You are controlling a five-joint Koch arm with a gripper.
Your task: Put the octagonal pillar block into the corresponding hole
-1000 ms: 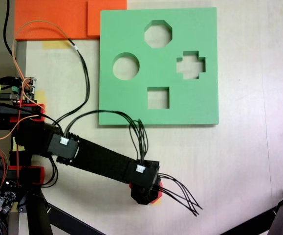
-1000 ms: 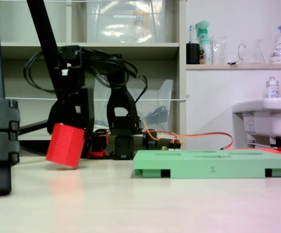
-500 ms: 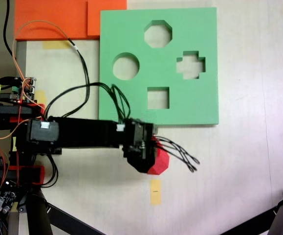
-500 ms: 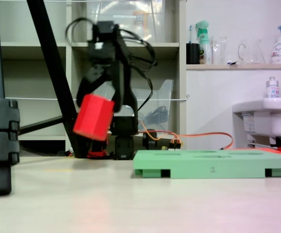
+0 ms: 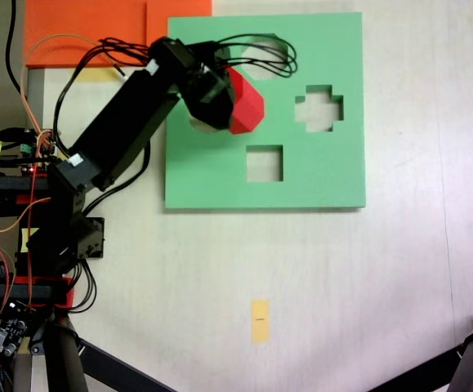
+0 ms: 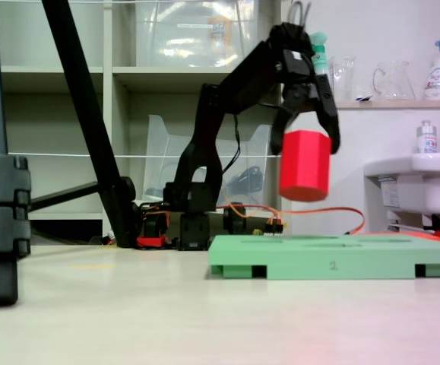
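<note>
Red block (image 5: 247, 104) in a black gripper (image 6: 308, 134); green board (image 5: 326, 175); orange sheets (image 5: 89, 31); yellow tape (image 5: 260, 319) on the beige counter (image 5: 342, 286).

The red block (image 6: 305, 166) looks like matt foam with smooth faces, and the green board (image 5: 318, 171) beneath it has the same dull, soft-edged foam look. The gripper (image 6: 306, 135) clamped on the block is black matt plastic. The table (image 5: 367, 286) under the board is pale, smooth, faintly sheened.
</note>
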